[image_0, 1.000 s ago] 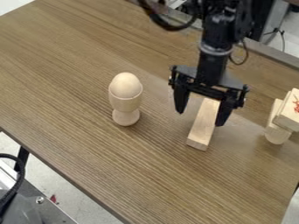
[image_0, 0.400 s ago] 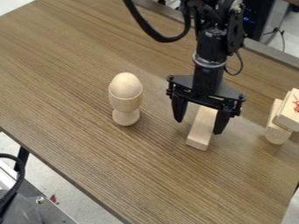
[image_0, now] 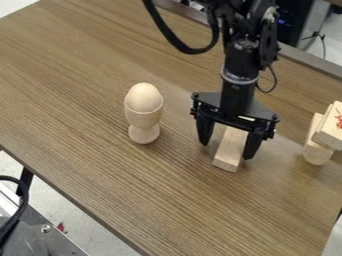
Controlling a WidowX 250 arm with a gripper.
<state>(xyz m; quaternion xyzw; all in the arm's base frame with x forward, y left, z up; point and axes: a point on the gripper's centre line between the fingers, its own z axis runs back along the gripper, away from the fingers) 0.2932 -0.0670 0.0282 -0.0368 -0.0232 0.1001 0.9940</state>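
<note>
Hangs from the upper right of the view with the claw (image_0: pixel 226 151) low over the brown wood-grain bench (image_0: pixel 100 150). Keeps two black fingers spread apart, one to each side of the pale wooden block (image_0: pixel 229 154). Shows a visible gap on the block's left; on its right, leaves too little showing to tell touching from just beside. Lies flat, in the block's case, with the near end jutting out toward the camera. To the left, stands upright as a footed wooden cup (image_0: pixel 143 120) with an egg-shaped piece (image_0: pixel 144 97) in its top. At the right edge, leans as a red-marked block (image_0: pixel 330 132) against a round-ended wooden piece (image_0: pixel 316 153).
</note>
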